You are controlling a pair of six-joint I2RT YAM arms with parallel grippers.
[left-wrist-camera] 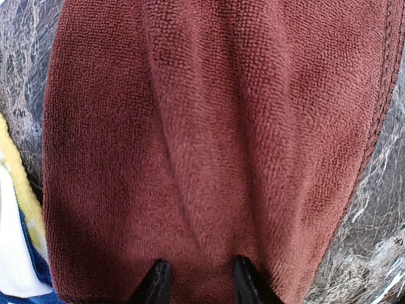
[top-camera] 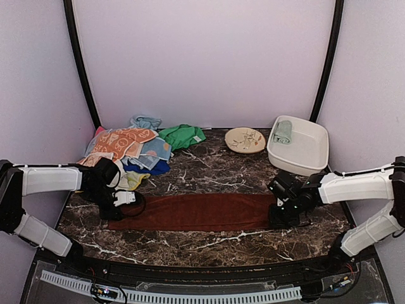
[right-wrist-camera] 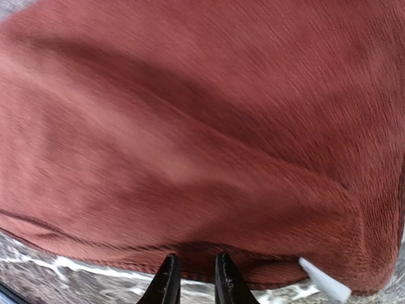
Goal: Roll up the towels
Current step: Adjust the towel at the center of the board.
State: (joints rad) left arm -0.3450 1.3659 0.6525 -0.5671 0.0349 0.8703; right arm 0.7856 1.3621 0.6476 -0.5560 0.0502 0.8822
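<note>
A dark maroon towel [top-camera: 196,212] lies as a long, flat strip across the front of the marble table. My left gripper [top-camera: 117,209] is at its left end. In the left wrist view the maroon towel [left-wrist-camera: 209,139] fills the frame and my left gripper [left-wrist-camera: 201,277] is part open over the cloth. My right gripper [top-camera: 278,215] is at the right end. In the right wrist view my right gripper [right-wrist-camera: 195,278] is nearly closed on the hem of the towel [right-wrist-camera: 190,145], beside a white tag [right-wrist-camera: 323,282]. A mint-green towel [top-camera: 283,132] lies in the white tub.
A pile of coloured towels [top-camera: 126,149] and a green cloth [top-camera: 181,135] lie at the back left, close to my left arm. A round plate [top-camera: 245,140] and a white tub [top-camera: 316,155] stand at the back right. A yellow, white and blue towel [left-wrist-camera: 16,253] borders the maroon one.
</note>
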